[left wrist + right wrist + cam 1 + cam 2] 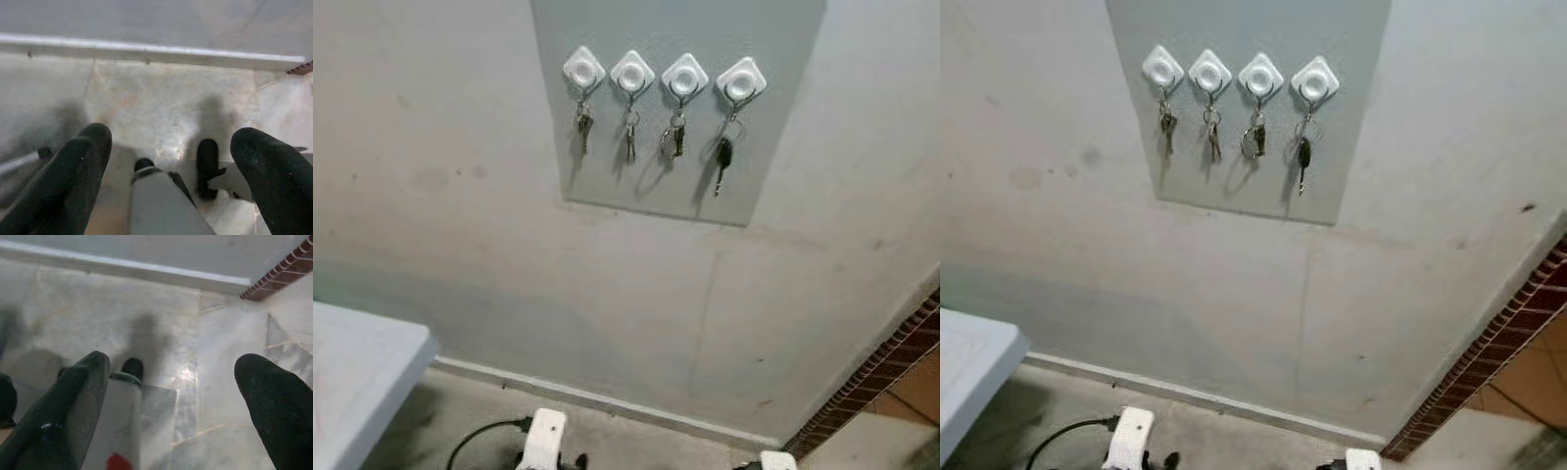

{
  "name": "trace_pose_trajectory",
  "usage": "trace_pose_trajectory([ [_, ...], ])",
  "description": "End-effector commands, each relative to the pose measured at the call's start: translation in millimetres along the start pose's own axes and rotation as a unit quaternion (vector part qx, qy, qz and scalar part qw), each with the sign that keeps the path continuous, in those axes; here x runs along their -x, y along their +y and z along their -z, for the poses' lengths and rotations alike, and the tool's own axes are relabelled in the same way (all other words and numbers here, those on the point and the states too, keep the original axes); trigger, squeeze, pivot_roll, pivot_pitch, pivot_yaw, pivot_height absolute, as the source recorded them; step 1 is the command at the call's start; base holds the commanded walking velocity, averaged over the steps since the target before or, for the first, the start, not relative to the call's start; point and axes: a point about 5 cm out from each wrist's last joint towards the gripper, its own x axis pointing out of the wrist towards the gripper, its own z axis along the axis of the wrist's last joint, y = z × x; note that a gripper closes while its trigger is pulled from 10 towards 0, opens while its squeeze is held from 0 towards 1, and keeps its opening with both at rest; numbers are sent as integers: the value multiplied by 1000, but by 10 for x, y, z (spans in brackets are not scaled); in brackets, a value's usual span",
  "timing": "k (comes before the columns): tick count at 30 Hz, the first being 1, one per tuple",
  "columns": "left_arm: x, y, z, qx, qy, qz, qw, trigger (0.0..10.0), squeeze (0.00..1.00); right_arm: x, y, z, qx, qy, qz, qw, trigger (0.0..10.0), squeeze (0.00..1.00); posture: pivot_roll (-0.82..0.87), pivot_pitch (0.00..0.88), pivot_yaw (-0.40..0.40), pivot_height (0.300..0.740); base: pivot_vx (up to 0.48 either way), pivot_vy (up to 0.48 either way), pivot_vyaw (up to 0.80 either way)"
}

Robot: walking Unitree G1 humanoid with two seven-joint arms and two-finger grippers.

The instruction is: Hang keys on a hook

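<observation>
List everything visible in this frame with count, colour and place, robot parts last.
Hooks: four, white, in a row on the grey wall panel.
Key sets: four, metallic, one hanging from each hook; the rightmost has a black key.
Table: one, pale grey, corner at lower left.
Baseboard: one, white, along the wall's foot.
Brick edging: one strip, red-brown, lower right.
Cable: one, black, attached to the left claw.
Left claw: open, over the floor.
Right claw: open, over the floor.

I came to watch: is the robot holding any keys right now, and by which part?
No. Both the left gripper and right gripper are open and hold nothing; keys hang on the hooks.
</observation>
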Motion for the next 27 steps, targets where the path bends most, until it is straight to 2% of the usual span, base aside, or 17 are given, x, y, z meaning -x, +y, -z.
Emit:
trace_pose_trajectory([
  [1,6,35,7,1,3,-8,1000,10000,0,-7,34,-5,-7,-1,-5,1000,10000,0,85,5,15,740,0,-480,0],
  [2,5,35,5,-4,3,-9,1000,10000,0,-7,33,-6,-8,-1,-5,1000,10000,0,85,5,15,740,0,-439,0],
  [6,3,39,-3,17,0,-15,1000,10000,0,-6,28,-3,-11,0,-4,1000,10000,0,84,5,15,740,0,0,0],
  [24,3,29,6,25,1,-13,1000,10000,0,-3,31,16,-15,5,-7,1000,10000,0,85,3,12,740,0,0,0],
  [27,3,28,10,23,3,-13,1000,10000,0,-2,32,22,-13,7,-7,1000,10000,0,85,0,12,740,0,479,0],
])
